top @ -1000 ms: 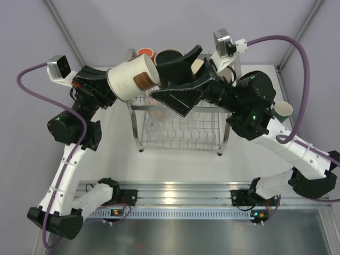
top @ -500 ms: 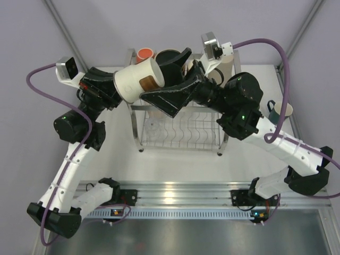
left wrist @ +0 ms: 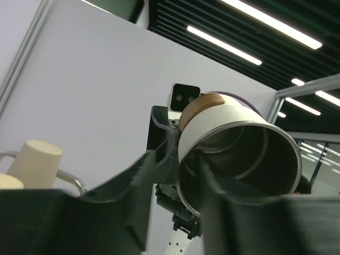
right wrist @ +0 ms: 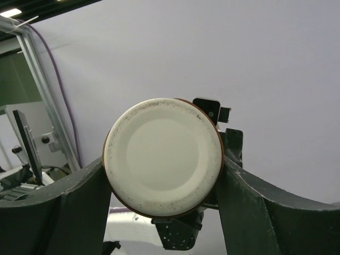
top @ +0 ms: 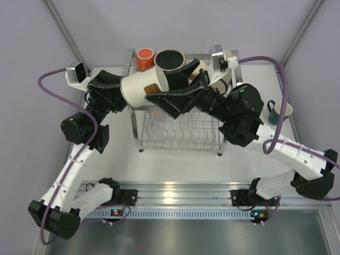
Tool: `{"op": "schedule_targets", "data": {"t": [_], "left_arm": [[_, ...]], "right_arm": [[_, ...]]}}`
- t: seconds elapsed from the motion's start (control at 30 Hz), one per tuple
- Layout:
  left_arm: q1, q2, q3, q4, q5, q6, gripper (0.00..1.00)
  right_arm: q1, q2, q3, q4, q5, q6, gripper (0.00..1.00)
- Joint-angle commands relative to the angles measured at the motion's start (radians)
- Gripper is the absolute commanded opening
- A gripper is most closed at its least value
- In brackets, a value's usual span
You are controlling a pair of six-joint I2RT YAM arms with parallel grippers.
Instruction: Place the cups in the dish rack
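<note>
From above we see the paper cup (top: 137, 90) sideways over the dish rack (top: 159, 139). Right wrist shows right gripper (right wrist: 162, 180) clamping its base; left wrist shows left gripper (left wrist: 183, 164) straddling the rim, grip unclear.

The white table (top: 175, 164) carries the dish rack (top: 180, 139) (far middle) and a teal mug (top: 278, 112) at right.

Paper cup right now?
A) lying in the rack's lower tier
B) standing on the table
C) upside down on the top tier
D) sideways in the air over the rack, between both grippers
D: the cup lies sideways above the rack, with the left gripper at its mouth and the right gripper with a finger against each side of its base.
</note>
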Motion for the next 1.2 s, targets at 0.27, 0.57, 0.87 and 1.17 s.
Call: {"op": "schedule_targets", "data": {"t": [0.27, 0.57, 0.87, 1.17], "left_arm": [[0.001, -0.226, -0.084, -0.371, -0.174, 0.224, 0.98], [0.001, -0.058, 0.464, -1.298, -0.666, 0.715, 0.98], [0.010, 0.169, 0.720, -1.615, -0.958, 0.777, 0.98], [0.478, 0.264, 0.628, -1.644, -0.417, 0.600, 0.95]], "right_arm": [[0.015, -0.205, -0.035, -0.288, 0.028, -0.205, 0.00], [0.065, -0.203, -0.035, -0.807, 0.108, -0.330, 0.00], [0.283, -0.108, -0.282, -0.694, 0.464, -0.241, 0.00], [0.303, -0.015, -0.479, -0.492, 0.685, -0.201, 0.00]]}}
